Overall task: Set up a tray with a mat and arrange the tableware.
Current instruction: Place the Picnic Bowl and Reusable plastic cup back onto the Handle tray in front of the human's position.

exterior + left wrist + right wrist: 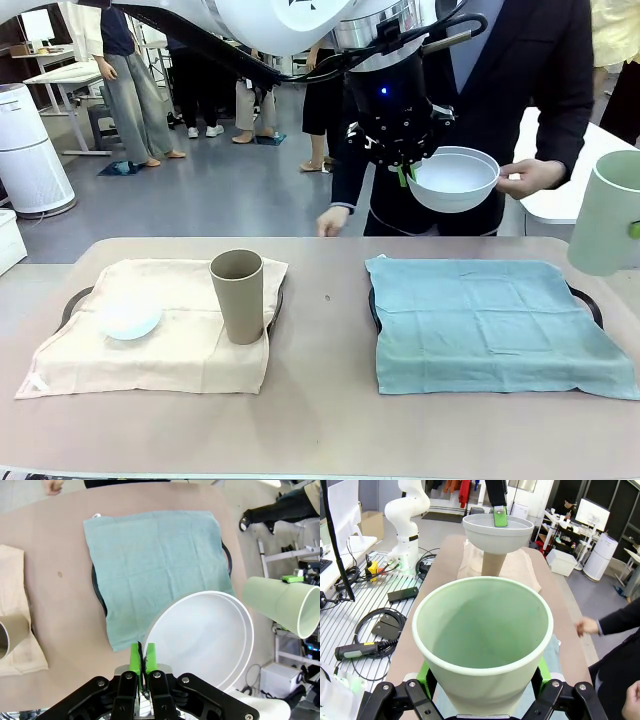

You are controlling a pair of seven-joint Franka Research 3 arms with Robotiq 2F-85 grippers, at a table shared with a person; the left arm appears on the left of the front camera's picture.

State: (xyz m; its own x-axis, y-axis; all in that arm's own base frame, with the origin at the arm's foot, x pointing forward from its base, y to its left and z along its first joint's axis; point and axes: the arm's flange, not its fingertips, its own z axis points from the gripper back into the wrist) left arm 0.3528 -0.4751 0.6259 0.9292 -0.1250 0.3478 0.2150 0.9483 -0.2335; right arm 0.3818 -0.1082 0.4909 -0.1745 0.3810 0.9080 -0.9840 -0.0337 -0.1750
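Note:
My left gripper [403, 172] reaches across the middle, above the table's far edge, shut on the rim of a white-looking round bowl [455, 180]. A person's hand [530, 178] holds the bowl's other side. In the left wrist view the green pads [136, 656] pinch the bowl [200, 640] high over a teal mat [155, 565]. My right gripper [482, 692] is shut on the pale green cup [482, 630], which hangs at the right edge [608, 210]. A tan-brown cup [238, 295] and a second pale bowl [130, 320] stand on a beige mat [190, 350].
Each mat lies on a dark tray: the left tray [72, 300] under the beige mat, the right tray [590, 300] under the teal mat [495, 325], which is bare. The person's other hand [330, 220] rests at the table's far edge.

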